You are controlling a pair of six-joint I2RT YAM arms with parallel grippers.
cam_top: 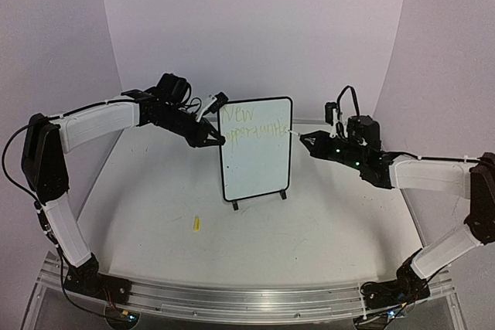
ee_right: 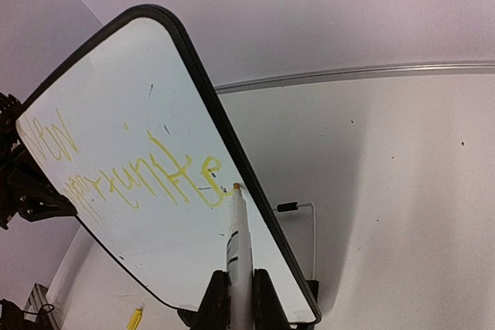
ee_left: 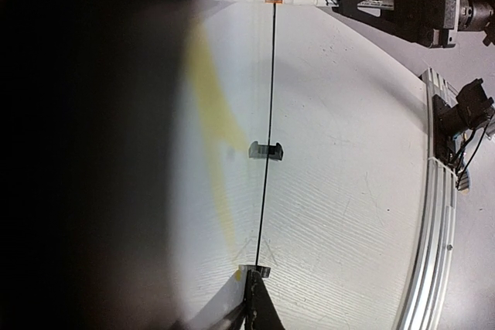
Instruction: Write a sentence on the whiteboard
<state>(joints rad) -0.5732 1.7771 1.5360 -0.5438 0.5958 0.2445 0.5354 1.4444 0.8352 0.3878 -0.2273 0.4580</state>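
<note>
The whiteboard [cam_top: 255, 164] stands upright on its two black feet mid-table, black-framed. The sentence [cam_top: 251, 125] is yellow writing in two lines near its top; in the right wrist view the sentence [ee_right: 143, 179] reads roughly "New opportunitie". My right gripper [cam_top: 307, 139] [ee_right: 238, 299] is shut on a slim white marker [ee_right: 239, 241], whose orange tip touches the board beside the last letter, close to the right frame. My left gripper [cam_top: 215, 141] [ee_left: 254, 303] is shut on the whiteboard's left edge. The left wrist view shows the whiteboard [ee_left: 270, 75] edge-on as a thin black line.
A small yellow marker cap [cam_top: 196, 224] [ee_right: 135, 317] lies on the table in front of the board, to its left. An aluminium rail [cam_top: 247, 295] [ee_left: 437, 229] runs along the near table edge. A curved pale backdrop rises behind the board.
</note>
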